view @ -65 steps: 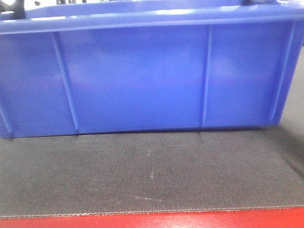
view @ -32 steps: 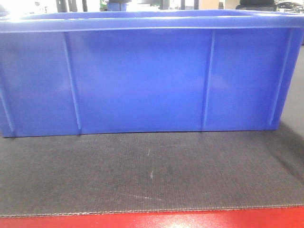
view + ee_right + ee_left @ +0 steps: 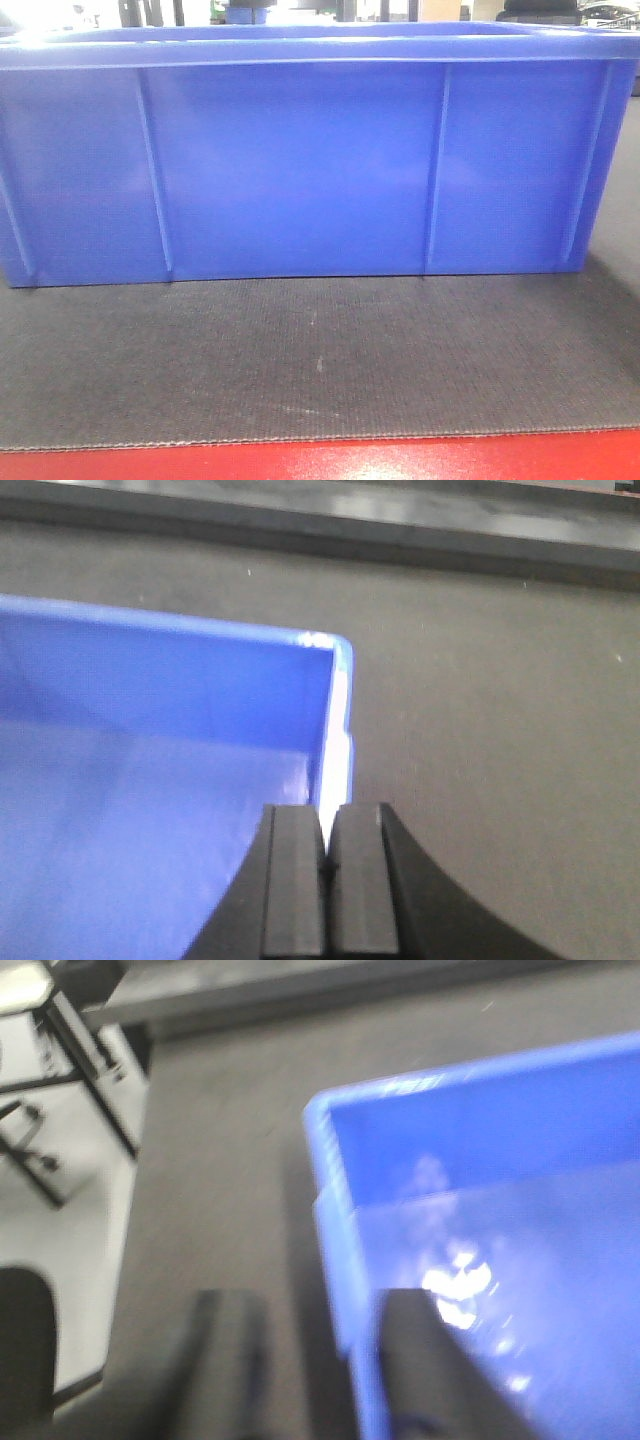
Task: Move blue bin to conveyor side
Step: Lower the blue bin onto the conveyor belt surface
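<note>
The blue bin [image 3: 300,170] stands flat on the conveyor side, a dark grey textured belt [image 3: 320,360] with a red front edge [image 3: 400,462]. Its ribbed long wall fills the front view, where neither gripper shows. In the blurred left wrist view my left gripper [image 3: 318,1305] is open and straddles the bin's [image 3: 500,1210] end wall, with one finger [image 3: 225,1360] outside over the belt and the other inside. My right gripper [image 3: 328,825] is shut above the rim of the bin's [image 3: 150,780] opposite end wall, near a corner.
Belt [image 3: 480,730] stretches past both ends of the bin. A dark rail [image 3: 300,530] runs along the belt's far side. Off the belt's edge, a black metal frame [image 3: 60,1090] stands on a white floor and a dark round object [image 3: 20,1340] lies lower down.
A second ago the bin was tilted, higher at the right, with a dark gripper at its top left corner. It has since settled level on the belt.
</note>
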You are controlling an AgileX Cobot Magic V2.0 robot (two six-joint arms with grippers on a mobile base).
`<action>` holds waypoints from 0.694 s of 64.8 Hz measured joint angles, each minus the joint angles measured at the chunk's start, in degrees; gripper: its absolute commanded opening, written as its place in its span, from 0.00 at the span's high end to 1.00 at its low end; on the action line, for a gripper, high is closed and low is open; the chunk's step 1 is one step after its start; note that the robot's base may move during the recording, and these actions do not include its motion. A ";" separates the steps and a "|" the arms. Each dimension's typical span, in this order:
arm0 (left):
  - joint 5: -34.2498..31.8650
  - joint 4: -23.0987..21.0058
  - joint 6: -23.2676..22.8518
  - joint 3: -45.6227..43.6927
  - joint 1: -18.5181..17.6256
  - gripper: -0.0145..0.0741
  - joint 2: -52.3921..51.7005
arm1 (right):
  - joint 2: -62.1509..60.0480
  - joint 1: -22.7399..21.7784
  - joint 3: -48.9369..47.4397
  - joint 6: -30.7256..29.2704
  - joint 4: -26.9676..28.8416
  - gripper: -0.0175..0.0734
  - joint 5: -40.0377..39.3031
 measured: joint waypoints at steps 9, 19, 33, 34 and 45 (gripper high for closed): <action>-3.89 -0.09 0.13 12.29 2.40 0.85 -7.18 | -6.45 0.00 10.39 0.00 0.00 0.90 -2.15; -11.65 -0.53 0.13 25.98 3.12 0.85 -17.21 | -16.25 0.00 24.00 0.38 0.00 0.90 -8.95; -24.88 -4.91 0.13 43.37 3.12 0.85 -31.97 | -30.40 0.00 41.64 1.76 0.00 0.90 -17.70; -25.53 -5.20 0.13 44.37 3.12 0.85 -32.91 | -31.69 0.00 42.59 1.92 0.00 0.90 -18.21; -31.47 -9.05 0.13 54.65 3.12 0.85 -43.62 | -42.05 0.00 52.26 3.19 0.00 0.90 -22.17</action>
